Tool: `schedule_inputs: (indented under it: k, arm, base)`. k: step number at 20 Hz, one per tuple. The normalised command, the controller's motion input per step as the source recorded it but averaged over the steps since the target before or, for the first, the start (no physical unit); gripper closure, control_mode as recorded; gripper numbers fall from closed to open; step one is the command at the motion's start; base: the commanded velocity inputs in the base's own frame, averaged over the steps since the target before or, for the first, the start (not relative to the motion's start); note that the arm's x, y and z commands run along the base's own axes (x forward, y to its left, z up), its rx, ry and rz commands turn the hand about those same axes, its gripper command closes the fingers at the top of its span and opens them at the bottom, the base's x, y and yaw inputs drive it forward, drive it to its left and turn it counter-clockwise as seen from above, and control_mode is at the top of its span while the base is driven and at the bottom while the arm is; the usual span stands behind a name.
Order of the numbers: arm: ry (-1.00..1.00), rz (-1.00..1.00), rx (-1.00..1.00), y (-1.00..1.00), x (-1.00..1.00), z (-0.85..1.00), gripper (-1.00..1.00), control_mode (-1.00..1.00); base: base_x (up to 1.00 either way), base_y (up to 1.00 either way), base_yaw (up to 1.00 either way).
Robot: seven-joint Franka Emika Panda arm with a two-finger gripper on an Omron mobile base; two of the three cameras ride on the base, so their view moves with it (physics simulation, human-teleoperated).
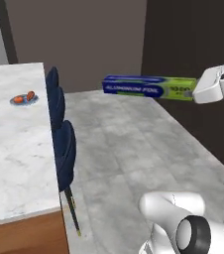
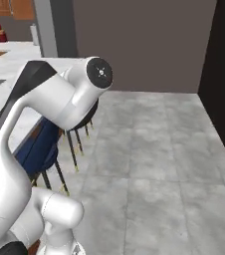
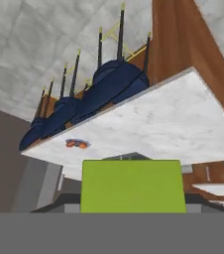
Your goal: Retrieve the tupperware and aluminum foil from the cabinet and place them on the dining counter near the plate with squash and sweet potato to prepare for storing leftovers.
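Gripper (image 1: 197,90) is closed on the aluminum foil (image 1: 148,87), clamped at its lime-green end. Jaws stand fairly wide bc the box itself fills the gap, not bc they're loose. Box sticks out level from the hand, blue end leading, carried in mid-air over the grey floor w/ nothing under it. Held by one end so the long body points ahead of the arm; prob also why the hand view has the green end face (image 3: 132,186) right at the lens, w/ the room rolled upside down behind it.

Dining counter (image 1: 15,149) lies to the left in the left base view, its long edge lined w/ blue stools (image 1: 62,149). Foil is well apart from that edge, out past the stools, so not yet over the marble. Plate (image 1: 24,99) w/ the orange veg sits far along the counter, back from the stool-side edge; in the hand view it shows as a small orange spot (image 3: 77,144) on the marble near that same edge line.

Judgement: this is the carry leg for the foil, box already out of the cabinet, not yet delivered. Next needs the box brought over the stool backs and set flat near the plate w/o sweeping it, since the long free end could clip a stool or the veg. Tupperware: can't tell where it is.
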Motion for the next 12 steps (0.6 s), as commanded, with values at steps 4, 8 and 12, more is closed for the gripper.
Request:
schedule_inputs:
  k: [4, 8, 12]
  arm:
    - [0.00, 0.00, 0.00, 0.00, 0.00, 0.00, 1.00, 1.00]
    - [0.00, 0.00, 0.00, 0.00, 0.00, 0.00, 1.00, 1.00]
    - [0.00, 0.00, 0.00, 0.00, 0.00, 0.00, 1.00, 1.00]
  base:
    - [1.00, -0.51, 0.64]
    - [0.93, -0.74, 0.58]
    - [0.91, -0.79, 0.56]
